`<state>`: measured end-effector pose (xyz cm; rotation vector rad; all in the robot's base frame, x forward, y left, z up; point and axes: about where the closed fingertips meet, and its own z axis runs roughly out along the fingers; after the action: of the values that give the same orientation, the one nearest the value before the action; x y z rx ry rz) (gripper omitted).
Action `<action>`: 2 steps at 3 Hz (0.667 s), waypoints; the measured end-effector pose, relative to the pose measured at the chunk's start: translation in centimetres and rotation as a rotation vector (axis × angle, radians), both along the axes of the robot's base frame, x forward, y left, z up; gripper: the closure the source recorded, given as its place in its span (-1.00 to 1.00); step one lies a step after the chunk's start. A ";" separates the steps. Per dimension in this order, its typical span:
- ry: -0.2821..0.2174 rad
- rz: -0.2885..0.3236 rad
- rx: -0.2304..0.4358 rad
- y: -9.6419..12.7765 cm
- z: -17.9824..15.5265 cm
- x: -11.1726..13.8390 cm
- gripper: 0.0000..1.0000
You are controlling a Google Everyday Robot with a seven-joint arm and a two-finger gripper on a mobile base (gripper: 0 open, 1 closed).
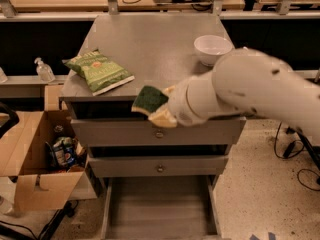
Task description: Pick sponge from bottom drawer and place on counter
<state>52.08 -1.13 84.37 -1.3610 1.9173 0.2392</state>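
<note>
My gripper is shut on the sponge, a small pad with a dark green face and a yellowish layer. It holds the sponge in the air at the front edge of the counter, level with the grey top. The white arm reaches in from the right. The bottom drawer is pulled open below, and its grey floor shows nothing on it.
A green chip bag lies on the counter's left front. A white bowl stands at the right back. An open cardboard box with clutter sits left of the cabinet. A small bottle stands on a ledge at left.
</note>
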 end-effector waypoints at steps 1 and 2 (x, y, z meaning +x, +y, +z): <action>0.003 -0.080 0.028 1.7 4.8 4.8 1.00; 0.001 -0.081 0.032 1.8 5.1 5.1 1.00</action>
<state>57.23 0.62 89.42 -1.2596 1.9569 0.2300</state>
